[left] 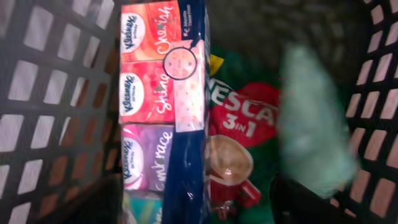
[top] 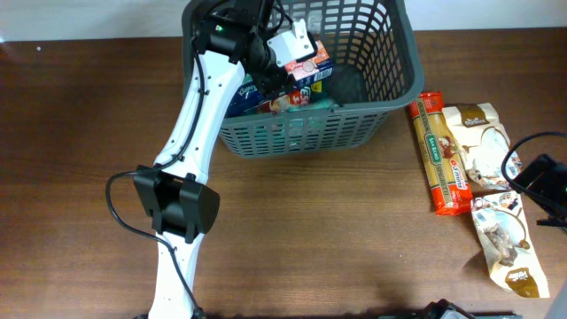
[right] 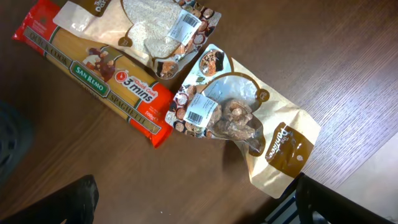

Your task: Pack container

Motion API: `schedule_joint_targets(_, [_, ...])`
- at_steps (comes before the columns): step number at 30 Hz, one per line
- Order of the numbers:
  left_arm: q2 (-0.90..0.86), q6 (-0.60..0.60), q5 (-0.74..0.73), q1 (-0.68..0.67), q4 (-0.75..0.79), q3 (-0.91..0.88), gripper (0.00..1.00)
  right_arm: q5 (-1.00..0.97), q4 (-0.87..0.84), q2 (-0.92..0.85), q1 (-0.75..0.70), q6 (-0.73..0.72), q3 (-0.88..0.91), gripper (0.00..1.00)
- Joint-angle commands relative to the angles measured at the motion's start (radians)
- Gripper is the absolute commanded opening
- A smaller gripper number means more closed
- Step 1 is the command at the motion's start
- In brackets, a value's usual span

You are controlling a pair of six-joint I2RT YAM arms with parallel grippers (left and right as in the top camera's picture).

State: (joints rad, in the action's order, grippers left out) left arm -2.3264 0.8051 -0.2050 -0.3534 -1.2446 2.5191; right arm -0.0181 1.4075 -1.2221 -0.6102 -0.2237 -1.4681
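The dark grey lattice container (top: 372, 115) stands at the table's far middle. My left gripper (top: 276, 64) is down inside it, open, its dark fingers either side of a Kleenex tissue multipack (left: 158, 93) and a green Nescafe 3in1 packet (left: 239, 162) lying on the container floor (left: 261, 37). My left gripper (left: 199, 208) holds nothing. My right gripper (top: 539, 182) is open and empty at the right edge. In the right wrist view it (right: 199, 208) hovers over bare wood next to a brown-topped pouch (right: 249, 124).
On the table right of the container lie a red San Remo spaghetti packet (top: 440, 155), a pouch of pale grains (top: 478, 142) and the pouch of brown pieces (top: 507, 241). A blurred pale green thing (left: 314, 118) lies in the container beside the Nescafe packet.
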Motion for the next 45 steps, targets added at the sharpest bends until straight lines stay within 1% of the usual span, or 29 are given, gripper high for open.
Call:
schedule_joint_targets(1, [0.05,-0.03,0.002,-0.007,0.002,0.035,0.86,-0.009,-0.001,0.002,-0.005,0.006,-0.004,0.99])
schedule_joint_targets(2, [0.057,-0.055,0.0,-0.009,0.002,0.04,0.94,-0.009,-0.001,0.002,-0.005,0.006,-0.004,0.99])
schedule_joint_targets(3, [0.067,-0.085,-0.001,-0.011,-0.006,0.044,0.97,-0.009,-0.001,0.002,-0.005,0.006,-0.004,0.99])
schedule_joint_targets(8, [0.123,-0.097,0.032,-0.029,-0.087,0.047,0.97,-0.009,-0.001,0.002,-0.005,0.006,-0.004,0.99])
schedule_joint_targets(9, [0.135,-0.124,0.054,-0.029,-0.095,0.047,0.97,-0.009,-0.001,0.002,-0.005,0.006,-0.004,0.99])
schedule_joint_targets(10, [0.148,-0.19,0.089,-0.026,-0.093,0.047,1.0,-0.009,-0.001,0.002,-0.005,0.006,-0.004,0.99])
schedule_joint_targets(11, [0.158,-0.256,0.124,-0.021,-0.085,0.047,0.99,-0.009,-0.001,0.002,-0.005,0.006,-0.004,0.99])
schedule_joint_targets(14, [0.184,-0.515,0.266,0.018,-0.029,0.047,0.99,-0.009,-0.001,0.002,-0.005,0.006,-0.004,0.99])
schedule_joint_targets(16, [0.196,-0.705,0.333,0.062,-0.001,0.047,0.99,-0.009,-0.001,0.002,-0.005,0.006,-0.004,0.99])
schedule_joint_targets(17, [0.202,-0.79,0.336,0.095,0.003,0.047,0.99,-0.009,-0.001,0.002,-0.005,0.006,-0.004,0.99])
schedule_joint_targets(19, [0.203,-0.914,0.323,0.15,-0.002,0.047,0.99,-0.009,-0.001,0.002,-0.005,0.006,-0.004,0.99])
schedule_joint_targets(22, [0.202,-1.033,0.261,0.24,-0.013,0.047,0.99,-0.009,-0.001,0.002,-0.005,0.006,-0.004,0.99])
schedule_joint_targets(26, [0.202,-1.059,0.245,0.341,-0.03,0.047,0.99,-0.009,-0.001,0.002,-0.005,0.006,-0.004,0.99])
schedule_joint_targets(31, [0.202,-1.059,0.246,0.407,-0.068,0.047,0.99,-0.009,-0.001,0.002,-0.005,0.006,-0.004,0.99])
schedule_joint_targets(38, [0.202,-1.059,0.246,0.422,-0.144,0.047,0.99,-0.024,-0.017,0.0,-0.005,0.006,-0.003,0.99])
schedule_joint_targets(43, [0.202,-1.059,0.246,0.422,-0.166,0.047,0.99,-0.049,-0.106,-0.016,-0.005,0.01,-0.003,0.99])
schedule_joint_targets(45, [0.202,-1.059,0.246,0.422,-0.183,0.047,0.99,-0.07,-0.177,-0.043,-0.005,0.113,-0.003,0.99])
